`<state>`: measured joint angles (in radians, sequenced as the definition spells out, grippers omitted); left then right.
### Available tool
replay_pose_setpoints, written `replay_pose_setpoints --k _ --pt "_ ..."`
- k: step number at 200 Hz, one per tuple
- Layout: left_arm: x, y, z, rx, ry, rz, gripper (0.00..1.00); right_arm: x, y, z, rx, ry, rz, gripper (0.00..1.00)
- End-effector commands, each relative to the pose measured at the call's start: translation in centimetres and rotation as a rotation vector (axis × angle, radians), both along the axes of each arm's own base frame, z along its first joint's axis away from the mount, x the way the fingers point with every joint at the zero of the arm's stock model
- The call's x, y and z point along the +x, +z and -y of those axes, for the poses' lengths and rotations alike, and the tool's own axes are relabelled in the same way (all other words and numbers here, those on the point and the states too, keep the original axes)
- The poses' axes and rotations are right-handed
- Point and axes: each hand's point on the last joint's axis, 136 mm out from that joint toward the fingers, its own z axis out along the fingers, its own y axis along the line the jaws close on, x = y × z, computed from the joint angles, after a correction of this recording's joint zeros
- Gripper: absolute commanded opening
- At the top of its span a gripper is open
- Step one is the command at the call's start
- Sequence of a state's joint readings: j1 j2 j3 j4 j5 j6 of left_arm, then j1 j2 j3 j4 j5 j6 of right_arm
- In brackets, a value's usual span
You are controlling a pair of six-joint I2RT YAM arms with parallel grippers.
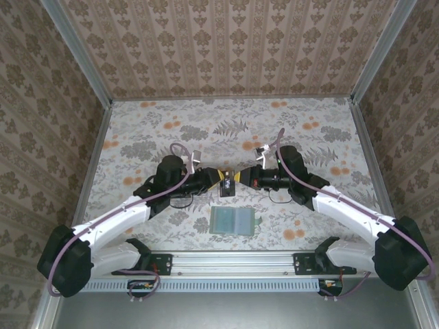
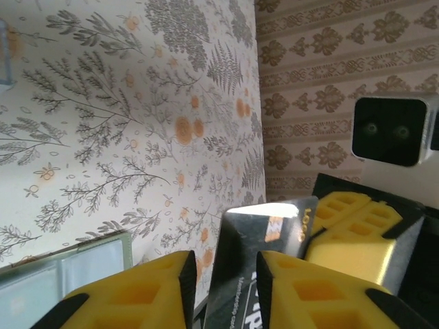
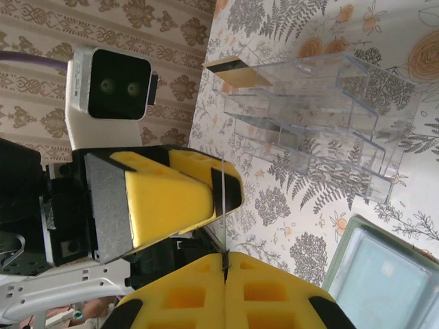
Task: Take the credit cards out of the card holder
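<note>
The card holder lies open on the table in front of both arms, pale green with light-blue panels. Above it the two grippers meet tip to tip. My right gripper is shut on a thin dark credit card, seen edge-on in the right wrist view. In the left wrist view the same glossy dark card stands between the fingers of my left gripper. Its jaws are open, with a gap showing on the card's left side. From above, the card sits between the left gripper and right gripper.
A clear plastic compartment tray stands on the floral tablecloth beyond the grippers, with a tan, dark-striped card at its far end. Patterned walls close in the table on three sides.
</note>
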<state>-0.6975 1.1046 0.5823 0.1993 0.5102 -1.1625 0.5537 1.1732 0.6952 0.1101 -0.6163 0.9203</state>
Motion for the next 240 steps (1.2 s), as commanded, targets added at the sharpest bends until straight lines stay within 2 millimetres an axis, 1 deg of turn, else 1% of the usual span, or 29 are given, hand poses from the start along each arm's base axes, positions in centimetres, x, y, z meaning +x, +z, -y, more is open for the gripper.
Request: replay_pose_setpoints --k 1,29,58,66,70,93,112,119,124,127,135,140,159,181,201,222,240 --pt "-0.1 3.1 0.8 -0.078 -0.043 0.055 0.27 0.5 1.0 -0.2 0.035 0.009 0.013 0.00" --pt "-0.4 3.6 1.0 -0.092 -0.063 0.063 0.18 0.8 0.4 -0.1 0.034 0.003 0.001 0.00" --pt "-0.4 3.9 1.1 -0.092 -0.070 0.072 0.00 1.0 0.0 -0.2 0.023 0.007 -0.011 0.00" --pt "-0.4 3.9 1.0 -0.086 -0.069 0.073 0.00 1.0 -0.3 -0.2 0.011 0.009 -0.018 0.00" --pt "-0.4 3.9 1.0 -0.081 -0.069 0.072 0.00 1.0 -0.5 -0.1 0.002 0.010 -0.022 0.06" --pt "-0.2 3.6 0.3 -0.037 -0.059 0.076 0.00 0.9 -1.7 0.6 -0.056 0.000 -0.034 0.55" --pt "0.1 2.9 -1.2 0.028 -0.030 0.061 0.00 0.9 -2.1 1.6 -0.093 -0.010 -0.027 0.62" --pt "0.2 2.7 -1.9 0.055 -0.011 0.058 0.00 0.9 -2.2 1.9 -0.117 -0.016 -0.017 0.69" --pt "0.3 2.6 -2.5 0.076 0.004 0.058 0.00 0.9 -2.3 2.3 -0.145 -0.021 -0.010 0.76" --pt "0.2 2.1 -2.9 0.104 0.009 0.050 0.00 0.8 -2.4 2.5 -0.160 -0.022 -0.006 0.79" --pt "0.1 2.1 -4.0 0.165 0.023 0.064 0.00 0.8 -2.3 2.8 -0.192 -0.025 0.012 0.85" --pt "-0.1 1.6 -4.8 0.222 0.025 0.061 0.00 0.8 -2.3 3.1 -0.210 -0.024 0.021 0.89" --pt "-0.9 1.1 -7.3 0.403 0.023 0.102 0.00 0.8 -1.9 3.4 -0.247 -0.017 0.060 0.99" --pt "-1.5 0.6 -9.8 0.576 -0.004 0.142 0.00 1.2 -1.6 3.5 -0.270 -0.014 0.087 1.00" --pt "-1.4 0.5 -11.6 0.725 -0.042 0.193 0.00 1.6 -1.3 3.5 -0.282 -0.013 0.109 1.00" --pt "-0.8 0.7 -12.8 0.891 -0.142 0.317 0.00 2.1 -1.0 3.6 -0.291 -0.016 0.134 1.00" --pt "-0.1 0.7 -13.7 1.059 -0.257 0.476 0.00 2.5 -0.6 3.8 -0.295 -0.022 0.146 1.00"
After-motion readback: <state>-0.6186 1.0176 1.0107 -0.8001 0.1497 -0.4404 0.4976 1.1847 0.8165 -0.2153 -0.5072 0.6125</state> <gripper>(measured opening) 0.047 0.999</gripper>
